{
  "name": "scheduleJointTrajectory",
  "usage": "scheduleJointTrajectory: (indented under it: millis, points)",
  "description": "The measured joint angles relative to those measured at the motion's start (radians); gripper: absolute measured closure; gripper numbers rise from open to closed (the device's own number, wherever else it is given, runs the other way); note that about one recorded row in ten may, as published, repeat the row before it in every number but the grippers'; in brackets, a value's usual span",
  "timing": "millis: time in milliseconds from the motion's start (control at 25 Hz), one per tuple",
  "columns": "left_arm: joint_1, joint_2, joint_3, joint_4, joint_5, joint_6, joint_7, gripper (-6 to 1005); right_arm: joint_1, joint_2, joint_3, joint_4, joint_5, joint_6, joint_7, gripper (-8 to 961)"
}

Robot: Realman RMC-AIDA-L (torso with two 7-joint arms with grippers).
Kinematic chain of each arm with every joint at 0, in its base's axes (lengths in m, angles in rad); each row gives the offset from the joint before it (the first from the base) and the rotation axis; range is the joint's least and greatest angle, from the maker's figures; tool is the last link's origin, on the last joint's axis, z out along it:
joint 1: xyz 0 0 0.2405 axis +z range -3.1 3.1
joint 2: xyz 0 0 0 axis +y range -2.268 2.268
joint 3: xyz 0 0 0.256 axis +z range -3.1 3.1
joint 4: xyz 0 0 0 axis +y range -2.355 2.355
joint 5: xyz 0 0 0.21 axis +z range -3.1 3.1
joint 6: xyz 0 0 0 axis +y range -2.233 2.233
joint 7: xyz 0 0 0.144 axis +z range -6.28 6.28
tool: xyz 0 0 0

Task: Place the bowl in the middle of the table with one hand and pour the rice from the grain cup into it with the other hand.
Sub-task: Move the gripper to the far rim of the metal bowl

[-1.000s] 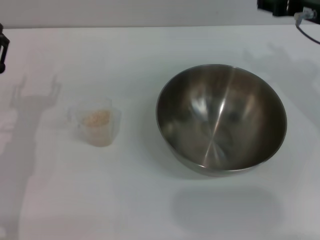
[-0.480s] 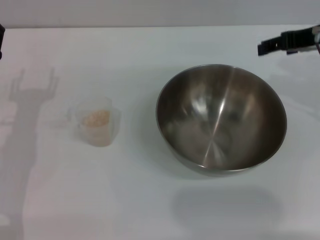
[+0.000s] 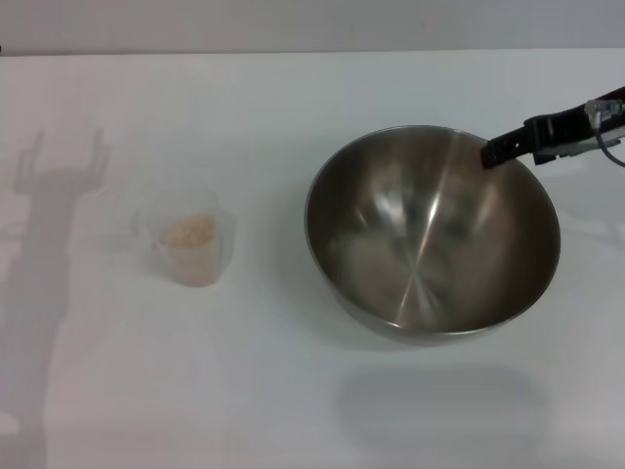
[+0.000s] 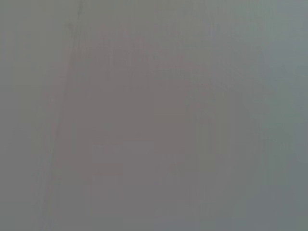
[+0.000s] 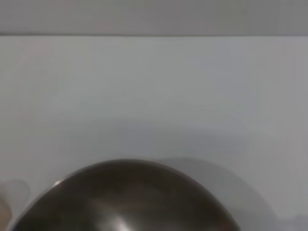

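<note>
The steel bowl (image 3: 433, 233) stands on the white table (image 3: 293, 391), right of centre, and is empty. Its rim also shows in the right wrist view (image 5: 126, 192). The clear grain cup (image 3: 187, 244) stands upright to the left of the bowl, apart from it, with a small heap of rice (image 3: 187, 232) inside. My right gripper (image 3: 494, 151) reaches in from the right edge, and a black finger (image 3: 532, 139) hangs over the bowl's far right rim. My left gripper is out of view; only its shadow (image 3: 54, 186) lies on the table left of the cup.
The table's far edge (image 3: 312, 52) meets a grey wall. A cable (image 3: 615, 156) hangs at the right arm. The left wrist view shows only a plain grey surface.
My right gripper has moved down and left, from the far right corner to over the bowl's far right rim. My left gripper has left the picture at the left edge. Bowl and cup have not moved.
</note>
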Motion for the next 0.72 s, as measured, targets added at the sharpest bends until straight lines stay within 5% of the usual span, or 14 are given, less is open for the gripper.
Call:
scheduleJointTrajectory:
  millis: [720]
  points:
    - [0.001,0.0,-0.01,-0.008,0.0,0.01,0.0,259,0.015,0.002,-0.03,0.111,-0.072,0.006,-0.053,239]
